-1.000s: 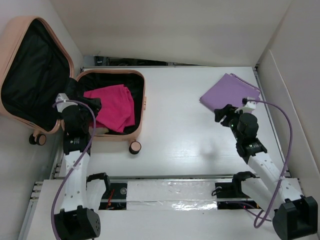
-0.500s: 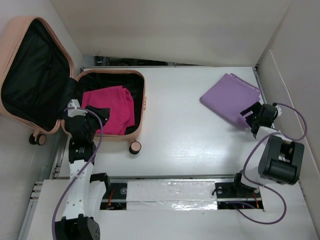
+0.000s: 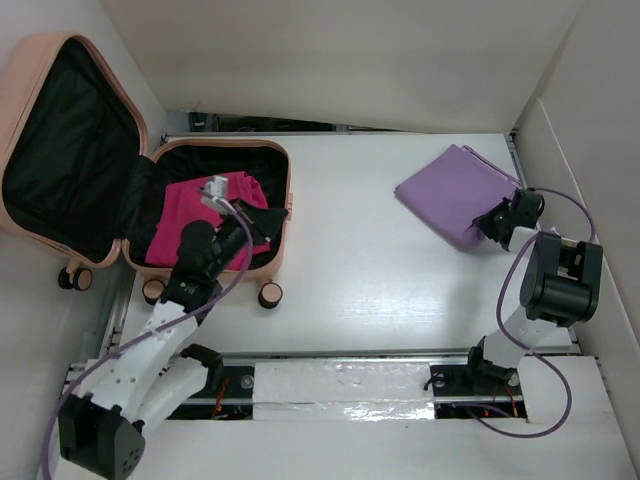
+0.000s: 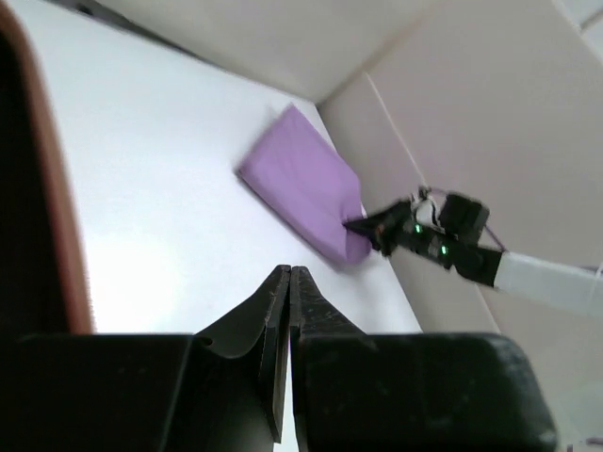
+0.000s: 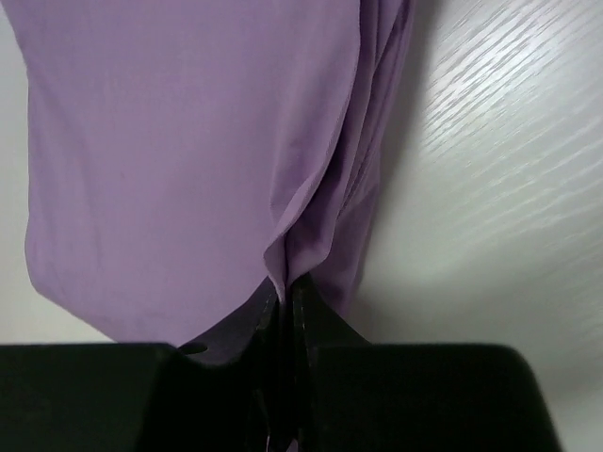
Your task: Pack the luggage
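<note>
The peach-pink luggage [image 3: 284,238] lies open at the table's left, its black-lined lid [image 3: 62,150] thrown back. A magenta cloth [image 3: 185,215] sits in its base. My left gripper [image 3: 264,224] hovers over the right side of the base, shut and holding nothing; in the left wrist view its jaws [image 4: 288,275] meet, pointing across the table. A folded purple cloth [image 3: 452,192] lies at the back right. My right gripper [image 3: 490,222] is shut on a fold at that cloth's near-right edge [image 5: 285,282].
A white wall [image 3: 585,150] rises close on the right behind the right arm. The luggage's wheels [image 3: 270,295] stick out toward the arms. Bare white tabletop [image 3: 370,260] lies between luggage and purple cloth.
The left gripper shut and swung from the luggage's left side to over its right side. The right gripper reached the purple cloth's edge and closed on it.
</note>
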Available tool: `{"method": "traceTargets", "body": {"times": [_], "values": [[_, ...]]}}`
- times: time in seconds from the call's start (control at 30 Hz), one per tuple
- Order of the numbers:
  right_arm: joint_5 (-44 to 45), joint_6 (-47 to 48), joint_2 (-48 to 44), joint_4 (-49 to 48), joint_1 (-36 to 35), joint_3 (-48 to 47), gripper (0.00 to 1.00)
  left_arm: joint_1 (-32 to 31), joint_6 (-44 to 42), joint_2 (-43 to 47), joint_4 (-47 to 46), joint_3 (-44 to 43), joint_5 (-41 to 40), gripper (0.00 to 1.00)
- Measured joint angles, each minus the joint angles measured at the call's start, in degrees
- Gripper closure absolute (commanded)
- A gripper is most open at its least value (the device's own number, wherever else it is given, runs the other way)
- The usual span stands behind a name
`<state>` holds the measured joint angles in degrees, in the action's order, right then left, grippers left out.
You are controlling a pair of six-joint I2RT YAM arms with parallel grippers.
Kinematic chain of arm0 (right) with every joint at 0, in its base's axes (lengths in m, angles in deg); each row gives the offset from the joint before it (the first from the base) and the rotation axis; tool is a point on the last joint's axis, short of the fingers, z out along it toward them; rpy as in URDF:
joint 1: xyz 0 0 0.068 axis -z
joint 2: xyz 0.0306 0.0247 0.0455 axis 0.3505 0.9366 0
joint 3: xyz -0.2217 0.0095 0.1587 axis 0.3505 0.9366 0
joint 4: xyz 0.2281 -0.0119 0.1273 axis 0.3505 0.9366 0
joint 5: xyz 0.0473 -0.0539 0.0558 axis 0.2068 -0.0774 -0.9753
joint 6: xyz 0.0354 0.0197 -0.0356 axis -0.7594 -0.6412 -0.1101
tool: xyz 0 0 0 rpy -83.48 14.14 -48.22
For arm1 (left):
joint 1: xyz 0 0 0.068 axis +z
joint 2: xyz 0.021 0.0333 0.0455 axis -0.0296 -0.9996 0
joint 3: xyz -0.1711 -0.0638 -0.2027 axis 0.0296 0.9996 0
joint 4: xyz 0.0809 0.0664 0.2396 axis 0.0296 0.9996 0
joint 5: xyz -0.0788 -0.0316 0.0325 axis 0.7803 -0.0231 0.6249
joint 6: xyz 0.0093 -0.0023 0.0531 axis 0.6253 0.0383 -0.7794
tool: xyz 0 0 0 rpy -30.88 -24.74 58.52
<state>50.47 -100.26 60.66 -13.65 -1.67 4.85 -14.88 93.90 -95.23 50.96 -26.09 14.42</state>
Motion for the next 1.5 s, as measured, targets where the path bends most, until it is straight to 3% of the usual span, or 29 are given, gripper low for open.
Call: {"method": "traceTargets", "body": {"times": [0.13, 0.27, 0.33, 0.37, 0.4, 0.43, 0.47, 0.5, 0.57, 0.73, 0.8, 0.9, 1.2, 1.4, 1.5], "values": [[-3.74, -0.04, -2.03, -2.58, -1.7, 4.09, 0.89, -13.68, -1.88, -5.31, -1.42, -0.26, -6.32, 1.0], [-8.52, -1.36, -8.04, -5.31, -4.59, 12.09, 0.82, -27.96, -4.81, -13.18, -0.46, -2.62, -18.1, 1.0], [-10.62, -2.4, -11.5, -6.43, -6.54, 16.33, 0.76, -34.01, -6.27, -18.97, 0.0, -6.43, -23.71, 0.9], [-11.56, -2.97, -13.2, -7.13, -7.48, 18.27, 0.57, -36.17, -6.84, -21.99, -0.48, -8.24, -25.31, 0.83], [-12.55, -3.56, -14.99, -7.45, -8.35, 20.24, 0.45, -37.55, -7.3, -24.72, -1.18, -9.75, -26.49, 0.64], [-13.29, -3.91, -16.96, -7.32, -9.16, 21.9, 0.36, -38.32, -7.76, -27.28, -1.95, -10.91, -27.43, 0.57], [-13.86, -3.65, -18.97, -7.1, -9.73, 23.28, 0.19, -38.53, -7.96, -29.64, -2.21, -11.87, -28.15, 0.5], [-14.03, -3.58, -21.27, -6.36, -9.94, 24.24, 0.11, -38.6, -8.07, -32.28, -2.36, -13.16, -28.81, 0.33], [-12.57, -2.01, -26.95, -3.19, -10.01, 24.52, 0.0, -38.42, -8.55, -38.1, -2.32, -16.28, -29.38, 0.27], [-7.39, 2.14, -44.44, 2.25, -9.77, 24.02, 0.0, -37.42, -8.72, -53.46, -1.07, -27.93, -28.22, 0.21], [-5.77, 3.54, -51.19, 3.63, -9.77, 23.98, 0.07, -37.0, -8.66, -59.8, 0.39, -34.14, -27.06, 0.2], [-5.27, 5.49, -57.7, 4.81, -9.79, 23.98, 0.15, -36.54, -8.28, -68.91, 2.89, -43.52, -26.01, 0.19], [-6.16, 11.45, -65.81, 12.85, -11.89, 23.08, 0.14, -36.15, -5.88, -90.4, 12.57, -68.22, -27.65, 0.24], [-6.67, 12.72, -67.08, 14.84, -15.63, 22.95, 0.14, -36.57, -4.98, -96.56, 18.84, -79.17, -32.33, 0.43], [-6.67, 12.76, -68.11, 15.26, -17.4, 22.93, 0.14, -36.85, -4.63, -98.12, 20.59, -81.88, -33.7, 0.69]]}}
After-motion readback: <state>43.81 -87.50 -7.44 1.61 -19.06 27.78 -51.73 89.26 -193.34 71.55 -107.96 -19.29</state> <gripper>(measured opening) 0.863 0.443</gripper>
